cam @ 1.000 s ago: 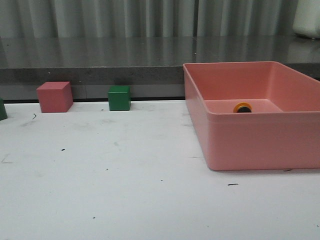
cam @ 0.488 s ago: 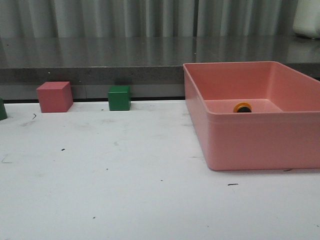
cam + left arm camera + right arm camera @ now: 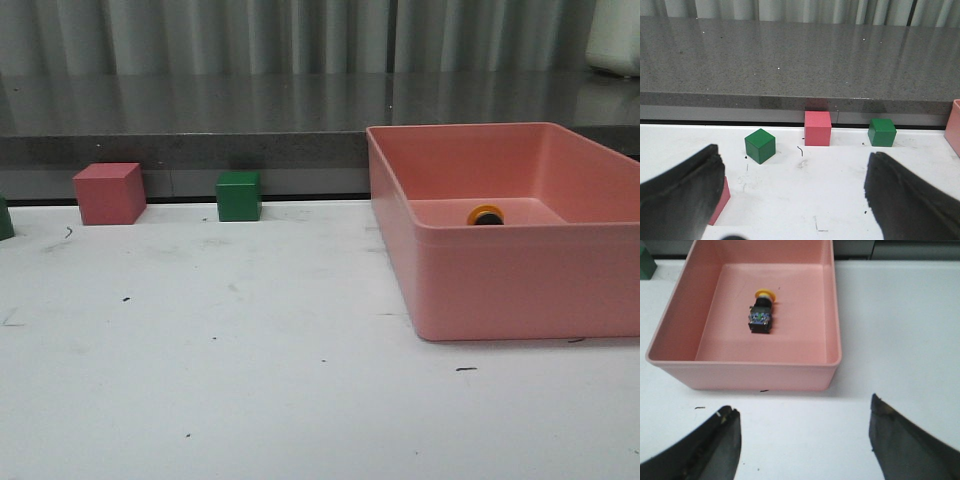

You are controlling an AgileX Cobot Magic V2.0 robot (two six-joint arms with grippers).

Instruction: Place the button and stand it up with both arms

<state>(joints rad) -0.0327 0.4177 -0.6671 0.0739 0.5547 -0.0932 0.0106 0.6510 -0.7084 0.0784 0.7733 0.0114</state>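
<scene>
Front view shows the button (image 3: 486, 214) lying on its side inside the pink bin (image 3: 500, 280) at the right of the white table (image 3: 250, 360), toward the bin's far end. A pink cube (image 3: 109, 193) and a green cube (image 3: 239, 196) sit along the far left edge. The left gripper (image 3: 792, 200) is spread wide over bare table, holding nothing. The right gripper (image 3: 802, 440) is likewise spread, near the bin.

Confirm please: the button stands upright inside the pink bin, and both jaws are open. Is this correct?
Not quite. The button lies on its side inside the pink bin, as the right wrist view shows. Both jaws are open, as you say.
</scene>
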